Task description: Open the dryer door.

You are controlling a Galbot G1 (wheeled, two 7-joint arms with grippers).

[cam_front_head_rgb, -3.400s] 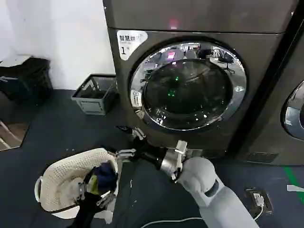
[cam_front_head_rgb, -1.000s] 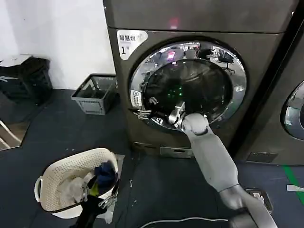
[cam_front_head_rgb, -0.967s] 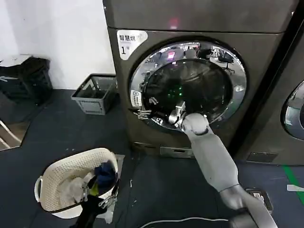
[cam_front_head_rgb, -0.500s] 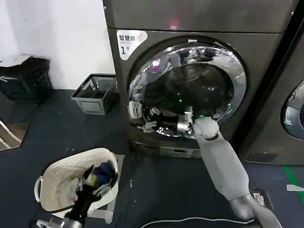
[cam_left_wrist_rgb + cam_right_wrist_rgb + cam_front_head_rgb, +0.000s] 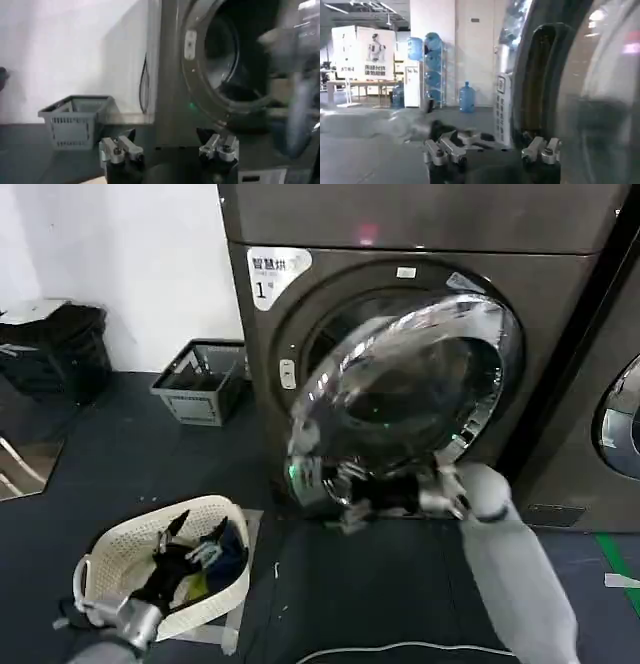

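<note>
So, status:
dryer [image 5: 560,334]: big dark grey-brown front loader against the far wall, "1" label [image 5: 275,272] on its upper left corner; the neighbouring machine [image 5: 615,414] sits on its right.
dryer door [image 5: 405,399]: off the latch and swung part way out toward the near side, hinged on the right. Chrome ring, dark tinted glass. The drum opening [image 5: 330,334] shows behind its left edge.
right gripper [image 5: 345,494]: at the door's lower left rim, on the free edge, arm reaching in from near right. Fingers [image 5: 440,150] look spread in the right wrist view, but I can't tell whether anything sits between them, so the hold is unclear.
left gripper [image 5: 170,549]: low at near left, over the white laundry basket [image 5: 110,554], jaws apart, nothing in them. Not touching the dryer.
grey crate [image 5: 200,379]: on the floor at far left, well apart from the door's swing.
handling, door: rigid, heavy glass-and-metal disc, I'd judge. It only moves along its hinge arc, so follow the arc, don't pull straight.
handling, surface: chrome looks slick; a pinch could slide off. Hooking behind the rim seems safer.
where to hold: the free left edge, far from the hinge, gives the most leverage. Keep off the glass.
</note>
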